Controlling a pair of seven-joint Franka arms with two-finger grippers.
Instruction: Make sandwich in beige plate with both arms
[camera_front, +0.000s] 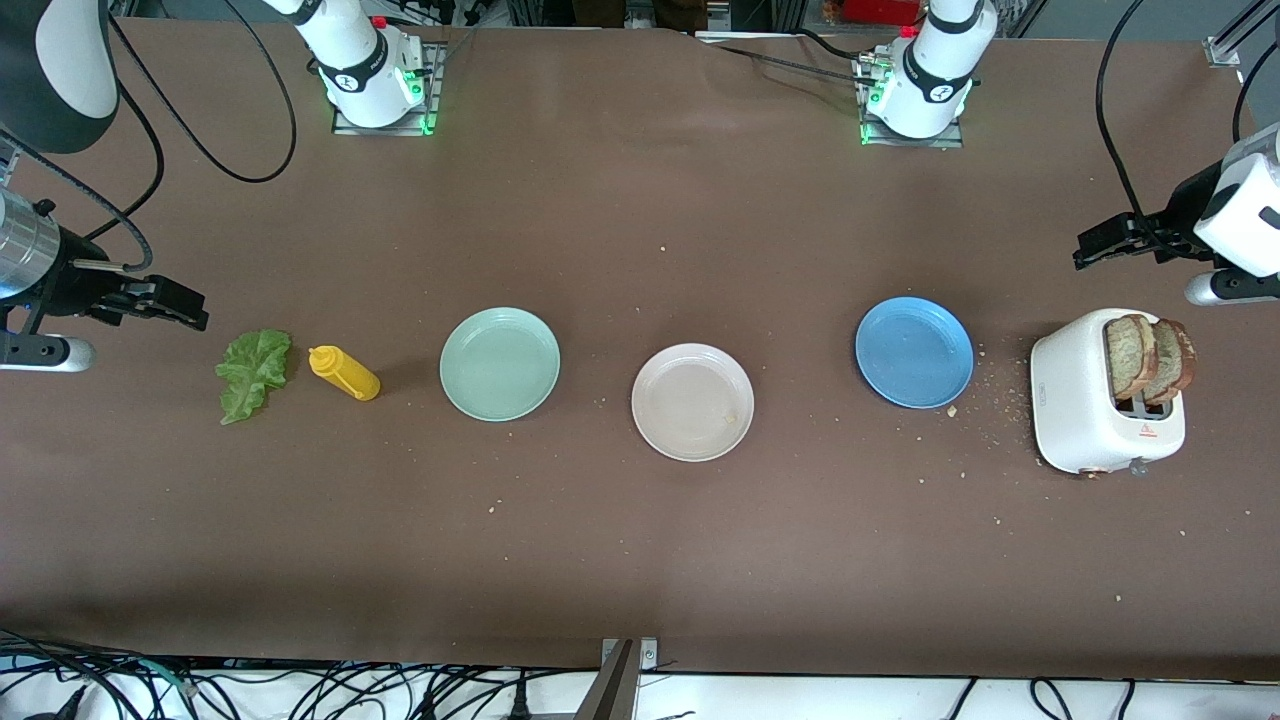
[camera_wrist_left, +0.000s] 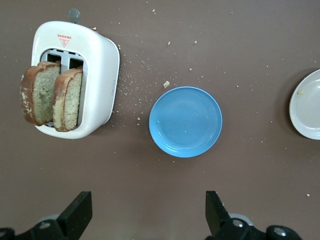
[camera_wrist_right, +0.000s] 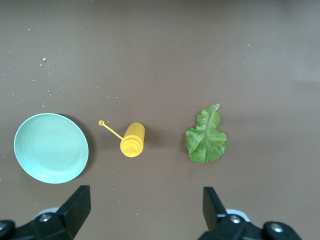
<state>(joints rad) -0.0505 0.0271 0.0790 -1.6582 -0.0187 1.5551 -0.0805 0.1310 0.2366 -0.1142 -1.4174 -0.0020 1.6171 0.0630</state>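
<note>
Two brown bread slices (camera_front: 1148, 357) (camera_wrist_left: 52, 95) stand upright in the slots of a white toaster (camera_front: 1100, 420) (camera_wrist_left: 102, 60) at the left arm's end of the table. A green lettuce leaf (camera_front: 254, 373) (camera_wrist_right: 206, 141) lies flat at the right arm's end. The beige plate (camera_front: 692, 402) (camera_wrist_left: 307, 105) sits bare mid-table. My left gripper (camera_front: 1088, 252) (camera_wrist_left: 148, 210) hovers open over the table beside the toaster, holding nothing. My right gripper (camera_front: 192, 312) (camera_wrist_right: 146, 207) hovers open over the table beside the lettuce, holding nothing.
A yellow squeeze bottle (camera_front: 344, 373) (camera_wrist_right: 132, 139) lies on its side between the lettuce and a mint-green plate (camera_front: 500, 363) (camera_wrist_right: 51, 148). A blue plate (camera_front: 914, 351) (camera_wrist_left: 185, 121) sits between the beige plate and the toaster. Crumbs are scattered around the toaster.
</note>
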